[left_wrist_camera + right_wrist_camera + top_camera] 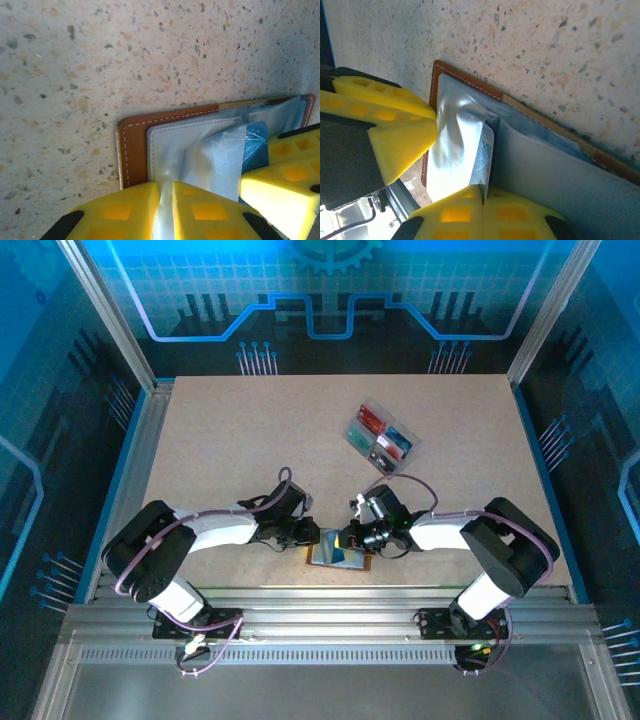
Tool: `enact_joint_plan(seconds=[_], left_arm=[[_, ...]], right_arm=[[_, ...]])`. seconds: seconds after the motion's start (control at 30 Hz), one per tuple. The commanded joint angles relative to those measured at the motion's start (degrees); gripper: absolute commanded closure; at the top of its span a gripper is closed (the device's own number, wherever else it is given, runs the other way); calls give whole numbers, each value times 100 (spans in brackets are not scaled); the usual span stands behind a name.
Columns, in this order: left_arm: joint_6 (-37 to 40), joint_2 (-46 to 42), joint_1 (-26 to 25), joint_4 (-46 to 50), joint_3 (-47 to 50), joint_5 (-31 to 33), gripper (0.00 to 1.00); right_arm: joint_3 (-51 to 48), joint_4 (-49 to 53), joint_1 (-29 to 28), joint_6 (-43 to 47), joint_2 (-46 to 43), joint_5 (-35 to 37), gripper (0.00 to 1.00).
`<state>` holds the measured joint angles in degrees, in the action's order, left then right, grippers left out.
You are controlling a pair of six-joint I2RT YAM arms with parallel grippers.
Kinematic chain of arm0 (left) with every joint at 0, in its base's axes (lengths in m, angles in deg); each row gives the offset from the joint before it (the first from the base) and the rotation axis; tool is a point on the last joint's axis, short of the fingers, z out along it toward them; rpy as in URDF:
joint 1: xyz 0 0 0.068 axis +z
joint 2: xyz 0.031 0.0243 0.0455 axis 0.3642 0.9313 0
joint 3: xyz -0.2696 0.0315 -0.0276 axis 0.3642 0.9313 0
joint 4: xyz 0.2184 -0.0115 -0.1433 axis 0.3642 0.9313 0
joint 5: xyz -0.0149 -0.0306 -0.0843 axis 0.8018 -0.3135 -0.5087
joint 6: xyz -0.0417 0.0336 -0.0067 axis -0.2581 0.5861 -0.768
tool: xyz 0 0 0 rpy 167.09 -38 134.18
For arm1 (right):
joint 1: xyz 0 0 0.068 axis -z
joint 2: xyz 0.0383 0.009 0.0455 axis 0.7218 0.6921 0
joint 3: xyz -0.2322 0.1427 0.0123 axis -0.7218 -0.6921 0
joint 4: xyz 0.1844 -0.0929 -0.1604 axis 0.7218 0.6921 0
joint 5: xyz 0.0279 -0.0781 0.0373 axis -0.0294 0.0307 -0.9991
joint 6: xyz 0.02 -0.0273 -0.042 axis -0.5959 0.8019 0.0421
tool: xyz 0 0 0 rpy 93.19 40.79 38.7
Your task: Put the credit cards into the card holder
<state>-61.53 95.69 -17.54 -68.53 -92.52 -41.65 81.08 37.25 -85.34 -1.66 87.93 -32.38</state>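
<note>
top external: the card holder (338, 556) lies open on the table (230, 440) close to its near edge, between the two arms. the left claw (310, 537) is at its left end and the right claw (349, 538) near its middle, and its long axis runs from left to right. the remaining credit cards (372, 420) sit in a clear tray (382, 438) well apart, farther back and to the right. the right arm is the nearer one for fetching them.

left wrist: the left claw is slightly open over the pale lining (170, 145) of the holder. a blue card (257, 145) shows under crinkled clear plastic, beside the other claw's yellow fingers.

right wrist: the right claw is pinched shut on a thin bluish edge (482, 150) at the pocket. whether that is sleeve or card cannot be told. no brand or writing is readable anywhere.
</note>
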Motion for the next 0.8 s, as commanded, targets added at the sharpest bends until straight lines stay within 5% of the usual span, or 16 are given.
enact_joint_plan(seconds=[0.0,0.4,0.77], left_arm=[[-138,95,-153,213,279,20,81],[-301,-48,-189,65,580,87,81],[-396,47,-352,-47,594,102,81]], right_arm=[[-218,-352,-246,-423,99,825,100],[-378,547,-253,-483,-568,1509,100],[-284,225,-406,-472,-271,1517,100]])
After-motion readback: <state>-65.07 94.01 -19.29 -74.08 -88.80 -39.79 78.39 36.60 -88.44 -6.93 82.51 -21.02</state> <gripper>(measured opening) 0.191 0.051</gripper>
